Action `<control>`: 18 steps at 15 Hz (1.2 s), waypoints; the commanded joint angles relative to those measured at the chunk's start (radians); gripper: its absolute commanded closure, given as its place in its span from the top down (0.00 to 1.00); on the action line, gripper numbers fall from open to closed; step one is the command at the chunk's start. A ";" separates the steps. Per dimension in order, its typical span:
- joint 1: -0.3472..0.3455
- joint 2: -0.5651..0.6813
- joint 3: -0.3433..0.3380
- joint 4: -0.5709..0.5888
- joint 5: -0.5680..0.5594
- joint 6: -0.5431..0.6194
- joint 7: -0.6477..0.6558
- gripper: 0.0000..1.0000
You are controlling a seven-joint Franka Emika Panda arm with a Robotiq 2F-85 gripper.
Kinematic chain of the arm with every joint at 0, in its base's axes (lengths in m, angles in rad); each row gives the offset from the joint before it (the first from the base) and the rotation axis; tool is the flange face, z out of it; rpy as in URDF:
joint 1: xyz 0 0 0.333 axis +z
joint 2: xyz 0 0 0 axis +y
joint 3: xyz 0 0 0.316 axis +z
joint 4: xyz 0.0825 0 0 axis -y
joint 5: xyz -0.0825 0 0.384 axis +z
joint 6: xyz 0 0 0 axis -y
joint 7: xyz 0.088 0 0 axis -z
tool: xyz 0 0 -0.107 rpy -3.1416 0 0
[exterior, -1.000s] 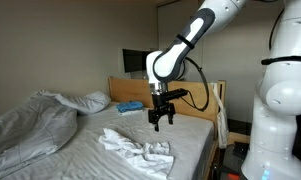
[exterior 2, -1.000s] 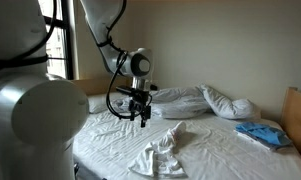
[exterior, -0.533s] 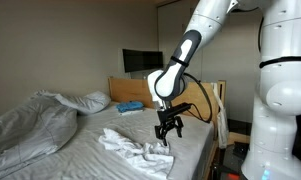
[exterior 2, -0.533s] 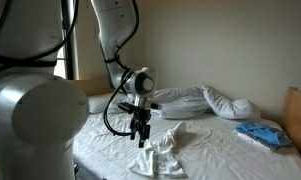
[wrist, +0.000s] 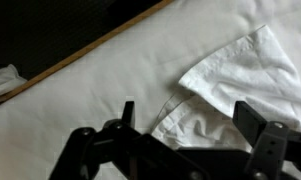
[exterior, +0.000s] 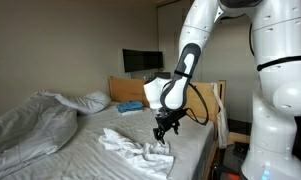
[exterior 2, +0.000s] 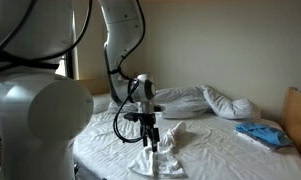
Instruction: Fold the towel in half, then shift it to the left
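Note:
A white towel point(exterior: 136, 147) lies crumpled on the white bed sheet; it also shows in an exterior view point(exterior 2: 160, 152) and in the wrist view point(wrist: 240, 75). My gripper point(exterior: 163, 132) hangs low over the towel's edge near the bed side, also seen in an exterior view point(exterior 2: 148, 137). In the wrist view my gripper point(wrist: 185, 115) is open, its two fingers apart with a hemmed corner of the towel between them. Nothing is held.
A grey duvet point(exterior: 30, 122) and pillows point(exterior 2: 215, 100) are piled along the wall side of the bed. A blue cloth point(exterior 2: 260, 133) lies near the wooden bed frame point(exterior: 205, 100). The bed's edge point(wrist: 70, 62) runs diagonally behind the gripper.
My gripper has come down from well above the bed to just over the towel's corner. The towel has not moved.

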 commanded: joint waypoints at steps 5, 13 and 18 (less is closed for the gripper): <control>0.004 0.005 -0.004 0.036 -0.095 -0.004 0.073 1.00; 0.076 0.049 0.017 0.126 -0.324 0.004 0.185 1.00; 0.037 0.114 0.006 0.244 -0.366 0.101 0.160 1.00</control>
